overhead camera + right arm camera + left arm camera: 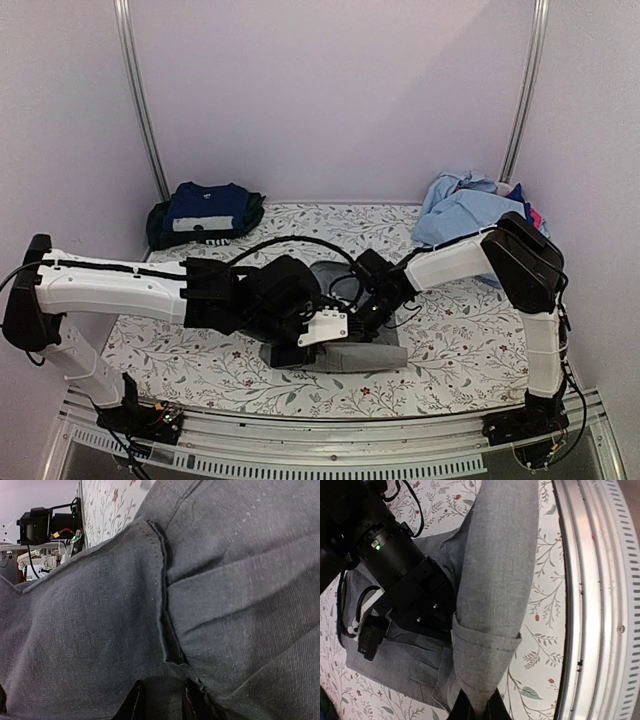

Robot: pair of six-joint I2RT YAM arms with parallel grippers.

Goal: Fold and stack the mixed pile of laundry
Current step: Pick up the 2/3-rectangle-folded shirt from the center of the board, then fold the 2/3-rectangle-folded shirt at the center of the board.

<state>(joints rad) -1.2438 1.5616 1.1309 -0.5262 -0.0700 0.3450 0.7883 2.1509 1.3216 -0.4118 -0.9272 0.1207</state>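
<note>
Floral sheet (200, 360) across counter (330, 442), grey shirt (365, 355) bunched at ctr, light blue pile (460, 210) at 2 o'clock, folded navy stack (205, 212) at 10 o'clock, left pincer (476, 707) clamped on shirt's sleeve, right pincer (162, 700) narrow, opening over grey cloth.

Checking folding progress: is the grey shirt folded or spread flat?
Partly folded: the grey shirt lies bunched in layers, a cuffed sleeve pinched by the left gripper.

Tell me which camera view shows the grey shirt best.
Left wrist view: the grey shirt shows sleeve, cuff and body. Top view: mostly hidden. Right wrist view: only close fabric.
</note>
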